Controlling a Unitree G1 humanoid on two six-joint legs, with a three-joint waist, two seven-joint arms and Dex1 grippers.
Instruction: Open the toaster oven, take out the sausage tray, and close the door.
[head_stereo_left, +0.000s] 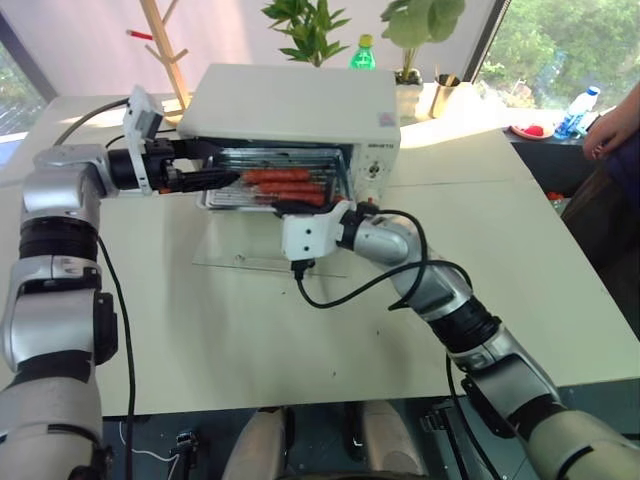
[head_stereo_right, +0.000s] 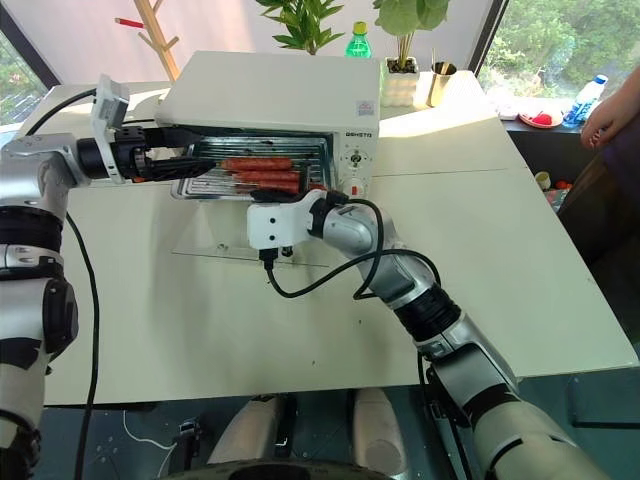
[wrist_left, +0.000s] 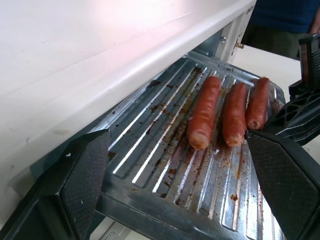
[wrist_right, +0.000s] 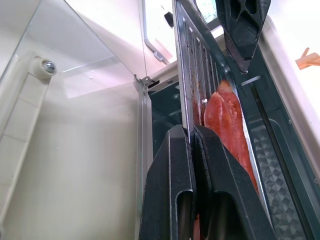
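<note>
The cream-white toaster oven (head_stereo_left: 290, 100) stands at the back of the table. Its glass door (head_stereo_left: 240, 252) is open and lies flat in front of it. The sausage tray (wrist_left: 165, 165) sticks partly out of the oven mouth, with three reddish-brown sausages (head_stereo_left: 278, 176) on its ribbed metal. My right gripper (head_stereo_left: 300, 207) is shut on the tray's front rim, its fingers (wrist_right: 172, 165) pinching the thin metal edge. My left gripper (head_stereo_left: 215, 178) is open at the tray's left end, one pad (wrist_left: 82, 175) on either side of the tray's corner, not touching it.
Potted plants (head_stereo_left: 310, 25), a green bottle (head_stereo_left: 363, 52) and a metal cup (head_stereo_left: 445, 92) stand behind the oven. A wooden rack (head_stereo_left: 165, 45) rises at the back left. A person's hand (head_stereo_left: 610, 130) rests at the right edge. A black cable (head_stereo_left: 370, 280) loops over the table.
</note>
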